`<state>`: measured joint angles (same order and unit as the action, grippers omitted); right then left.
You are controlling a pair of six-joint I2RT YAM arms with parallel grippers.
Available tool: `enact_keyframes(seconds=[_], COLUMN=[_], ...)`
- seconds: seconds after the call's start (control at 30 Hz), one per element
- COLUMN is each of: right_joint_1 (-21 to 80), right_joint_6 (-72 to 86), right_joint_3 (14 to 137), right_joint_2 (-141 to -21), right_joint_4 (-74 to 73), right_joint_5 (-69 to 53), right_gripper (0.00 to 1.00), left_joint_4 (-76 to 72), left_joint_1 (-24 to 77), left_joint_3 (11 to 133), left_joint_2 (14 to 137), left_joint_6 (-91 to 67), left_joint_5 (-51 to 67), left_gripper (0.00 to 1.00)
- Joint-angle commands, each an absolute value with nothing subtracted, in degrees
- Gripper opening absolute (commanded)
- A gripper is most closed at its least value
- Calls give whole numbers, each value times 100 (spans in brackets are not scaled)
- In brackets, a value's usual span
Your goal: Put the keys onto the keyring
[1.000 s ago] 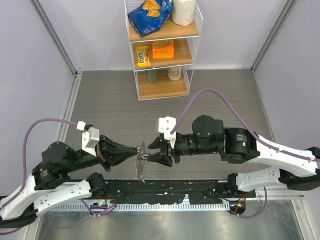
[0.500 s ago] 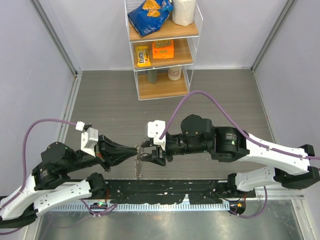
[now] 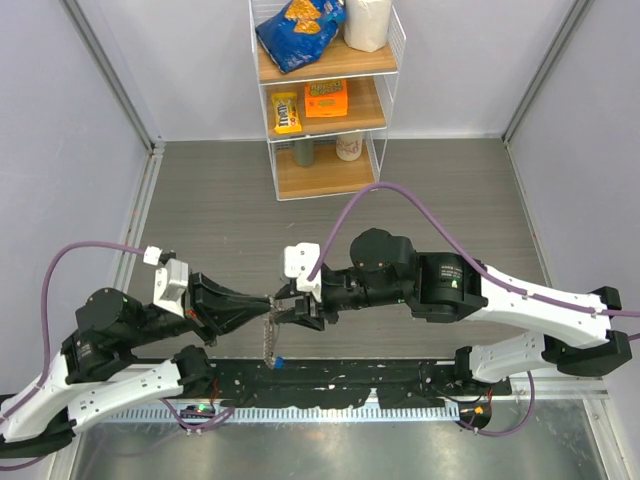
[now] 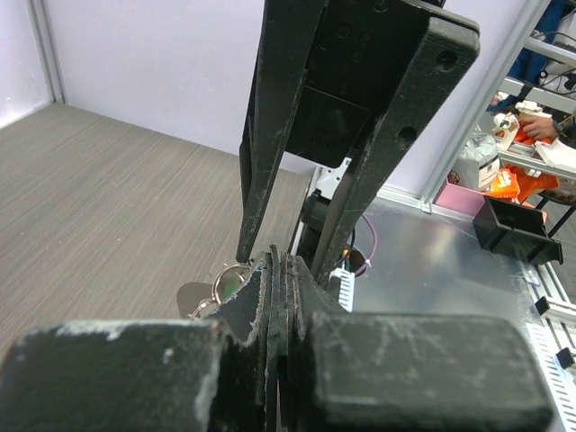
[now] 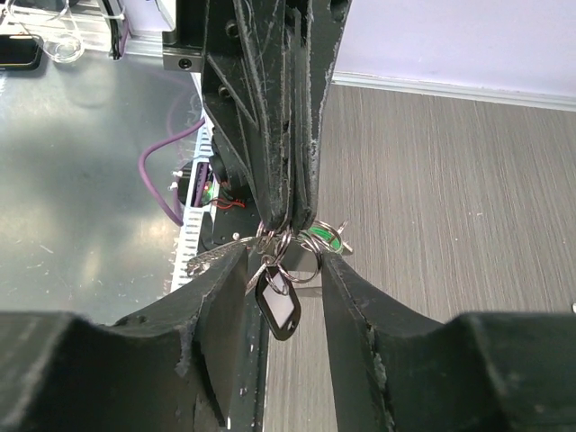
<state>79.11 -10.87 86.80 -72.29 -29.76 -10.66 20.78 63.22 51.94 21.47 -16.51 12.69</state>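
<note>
While a white wire shelf rack (image 3: 325,100) stocked with snack packs and cups stands at 12 o'clock on the grey wood-grain table (image 3: 210,210), the two arms meet near the table's middle in the top view. The left arm (image 3: 120,325) reaches in from 8 o'clock. The right arm (image 3: 450,285) comes from 4 o'clock under a looping purple cable (image 3: 400,190). The left gripper (image 3: 270,299) has its fingers pressed together on the keyring (image 3: 268,338), whose silvery chain dangles from the tip toward 6 o'clock. The right gripper (image 3: 284,308) is spread apart, with one finger on either side of the left gripper's tip. Seen from the right wrist, the left fingers block the top of the ring cluster. Below them hang the keys (image 5: 278,308): a dark tag with a pale face, and a green head (image 5: 319,238) at 2 o'clock of it. A blue head (image 3: 279,362) shows at the chain's low end.
</note>
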Motion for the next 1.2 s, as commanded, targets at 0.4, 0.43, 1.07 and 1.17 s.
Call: enact_keyframes(seconds=[0.4, 0.43, 1.07, 1.17], right_joint_1=[7866, 7866, 7022, 7022], right_joint_6=[-1081, -1064, 784, 536], right_joint_3=[8816, 8781, 5686, 5845], right_joint_2=[-7286, -7243, -7057, -7654], right_joint_4=[-2672, -2663, 72, -158], right_joint_5=[-1248, -1231, -1072, -1081], right_gripper=[5, 5, 65, 67], left_joint_4=[1538, 1555, 2794, 3014], left_joint_1=[6311, 6319, 6319, 6319], left_joint_3=[5142, 5133, 4755, 4650], left_joint_2=[2021, 2013, 1653, 1644], left_joint_6=[-1679, -1670, -2171, -2276], left_joint_5=[1257, 1266, -1334, -1774], left_gripper=[0, 0, 49, 57])
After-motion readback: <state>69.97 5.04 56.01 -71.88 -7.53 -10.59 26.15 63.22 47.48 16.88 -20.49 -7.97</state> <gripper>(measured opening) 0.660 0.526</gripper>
